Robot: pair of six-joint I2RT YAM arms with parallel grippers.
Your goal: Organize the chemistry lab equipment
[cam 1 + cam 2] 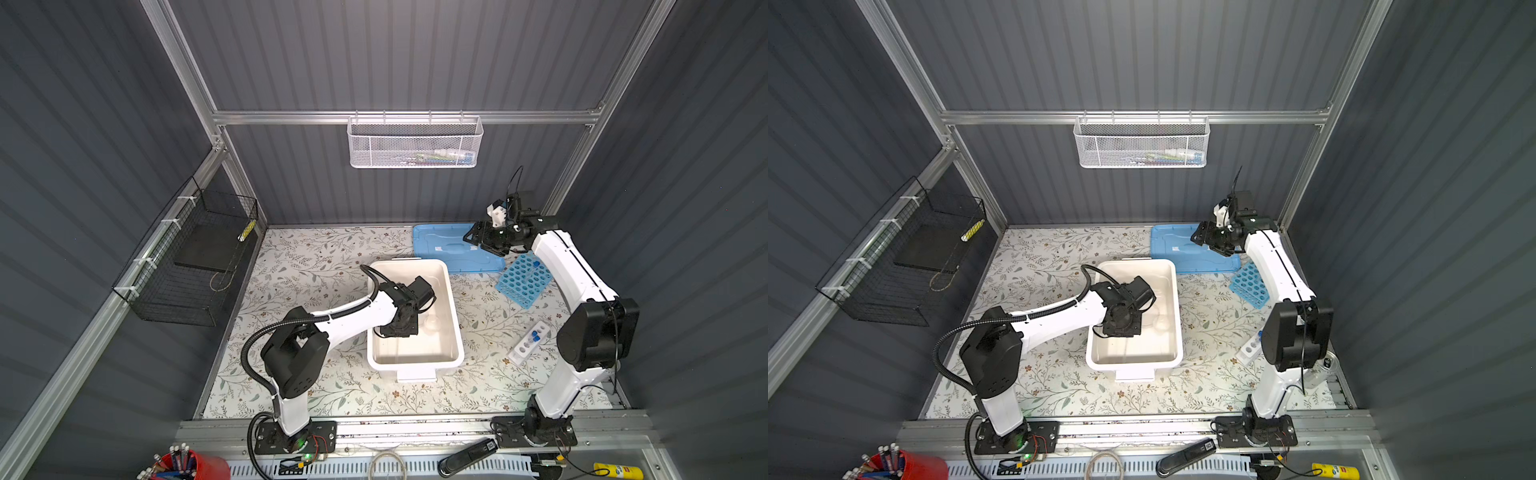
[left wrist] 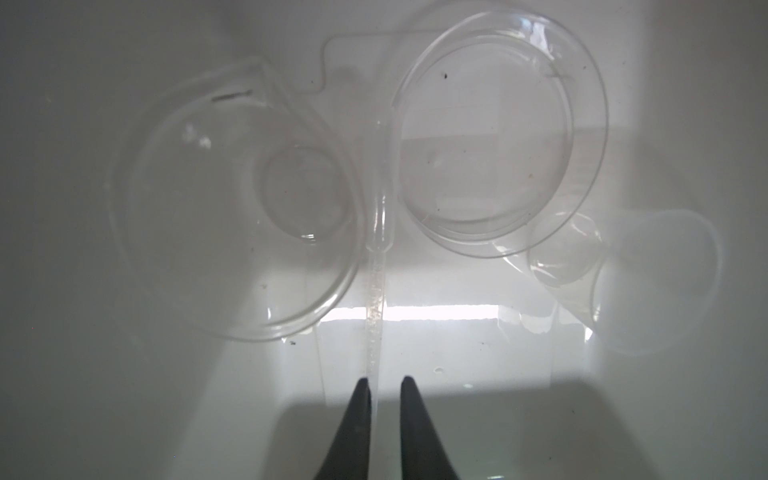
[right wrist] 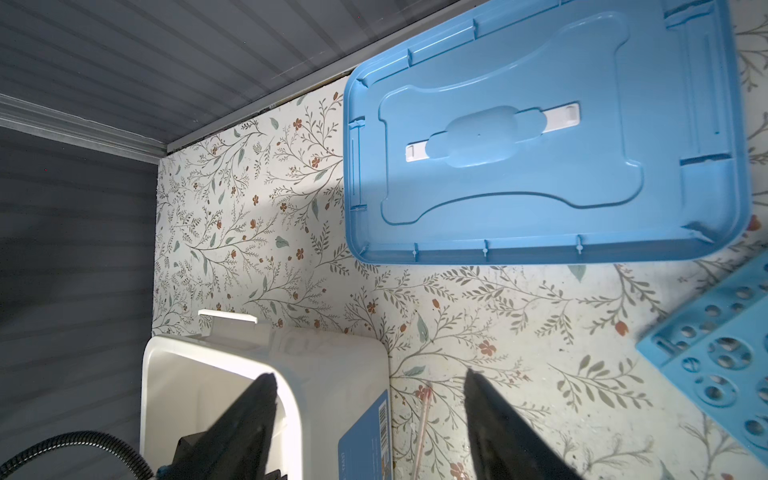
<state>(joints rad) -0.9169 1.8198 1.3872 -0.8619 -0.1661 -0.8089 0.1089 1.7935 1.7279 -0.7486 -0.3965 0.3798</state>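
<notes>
My left gripper (image 2: 384, 380) reaches down into the white tub (image 1: 415, 361), its jaws a little apart. A thin clear pipette (image 2: 376, 257) lies on the tub floor; its stem runs into the gap against one finger and is not pinched. Beside it stand a clear beaker (image 2: 232, 208), a round clear dish (image 2: 498, 137) and a small clear flask (image 2: 565, 253). My right gripper (image 3: 370, 376) hangs open and empty over the blue lid (image 1: 449, 249). A thin glass rod (image 3: 422, 419) lies on the table by the tub. The sky-blue rack (image 1: 524, 282) and small white rack (image 1: 528, 343) hold blue-capped tubes (image 1: 536, 334).
A white mesh basket (image 1: 415, 143) hangs on the back wall and a black wire basket (image 1: 195, 257) on the left wall. A red cup of pens (image 1: 183, 465) stands at the front left, off the floral mat.
</notes>
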